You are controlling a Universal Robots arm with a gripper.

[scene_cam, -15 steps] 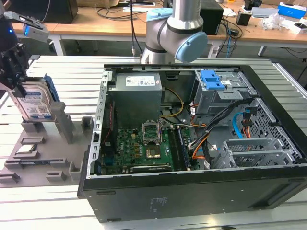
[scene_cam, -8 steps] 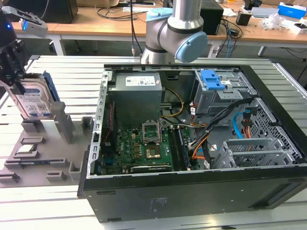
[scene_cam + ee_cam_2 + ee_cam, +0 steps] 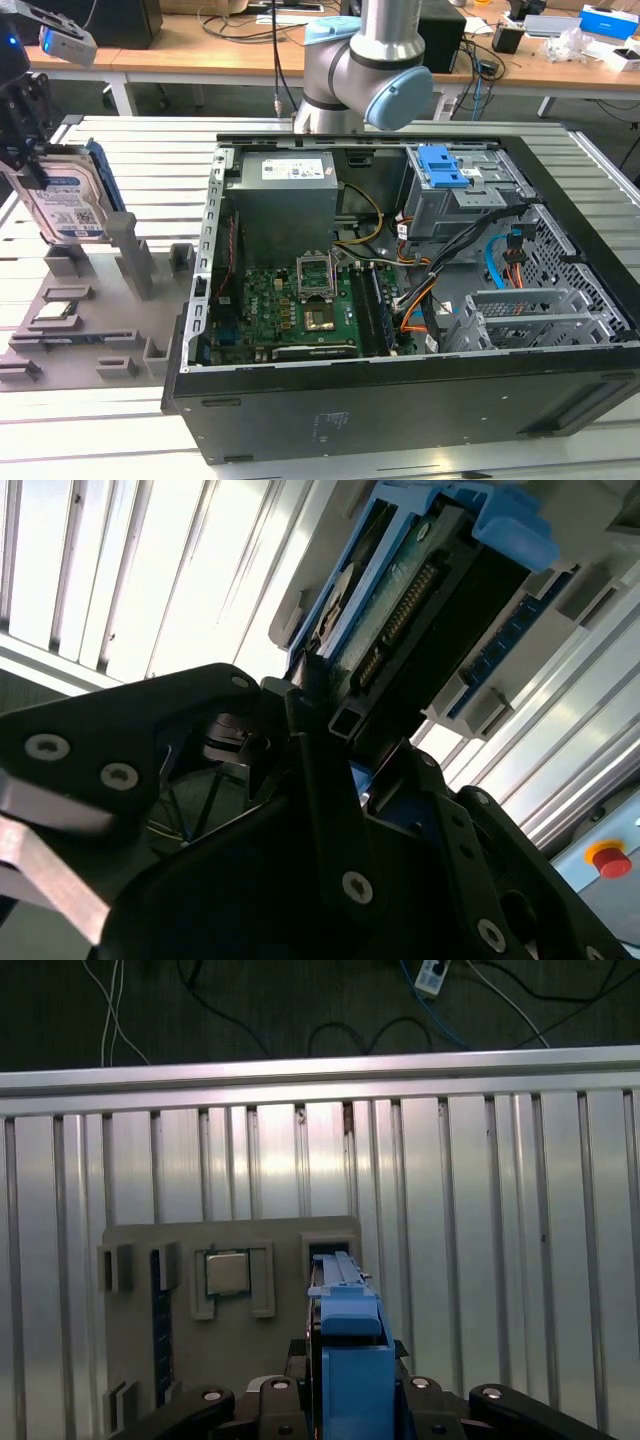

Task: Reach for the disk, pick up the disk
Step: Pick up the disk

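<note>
My hand [image 3: 30, 160] is clamped on the disk [image 3: 65, 205], black fingers [image 3: 330, 810] pressed against its flat faces. The flat silver slab hangs tilted just below the hand, above the grey moulded tray [image 3: 110, 310] on the ribbed aluminium surface [image 3: 120, 440]. I cannot tell whether its lower edge clears the tray. The fingers hide its near end.

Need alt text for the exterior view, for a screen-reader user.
At the exterior view's left, the gripper grips the disk, a silver drive with blue rails, upright over a grey fixture plate. An open computer case sits in the middle of the slotted metal table, with the arm's base behind it.
</note>
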